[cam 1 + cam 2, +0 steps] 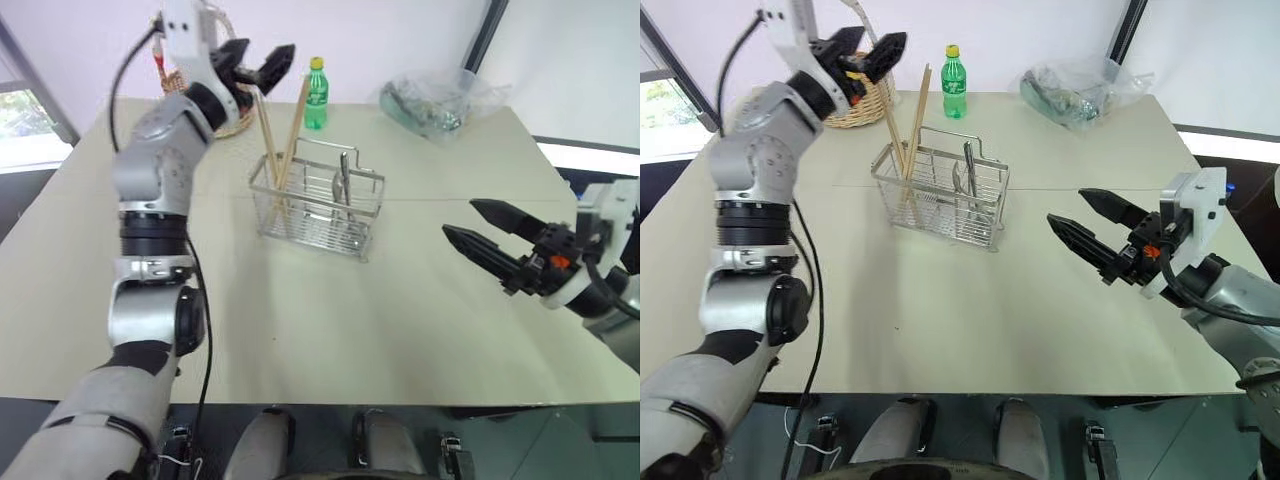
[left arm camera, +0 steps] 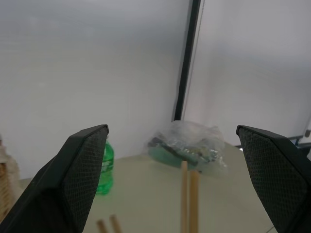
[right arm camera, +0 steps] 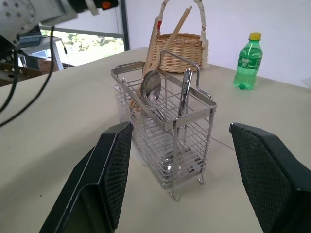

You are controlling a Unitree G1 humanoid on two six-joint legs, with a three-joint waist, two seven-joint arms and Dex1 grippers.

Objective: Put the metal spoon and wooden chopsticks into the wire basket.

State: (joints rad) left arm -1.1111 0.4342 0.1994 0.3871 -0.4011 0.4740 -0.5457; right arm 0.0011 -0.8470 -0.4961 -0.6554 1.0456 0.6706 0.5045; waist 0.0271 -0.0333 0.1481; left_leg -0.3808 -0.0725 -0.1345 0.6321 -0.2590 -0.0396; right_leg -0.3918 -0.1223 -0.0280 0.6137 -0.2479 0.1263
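The wire basket (image 1: 318, 205) holds the wooden chopsticks (image 1: 283, 150) and the metal spoon (image 3: 151, 90). At its 11 o'clock the left gripper (image 1: 262, 62) hovers wide and empty; at 4 o'clock the right gripper (image 1: 478, 226) is wide too.

**Both claws open, left raised, right held low**

Your left arm reaches up and forward, elbow bent, with the left claw (image 1: 262, 62) held high, its two black fingers (image 2: 80, 170) spread wide and holding nothing. Your right arm sits low on the right side, the right claw (image 1: 1078, 221) pointing inward roughly level, fingers apart and empty.
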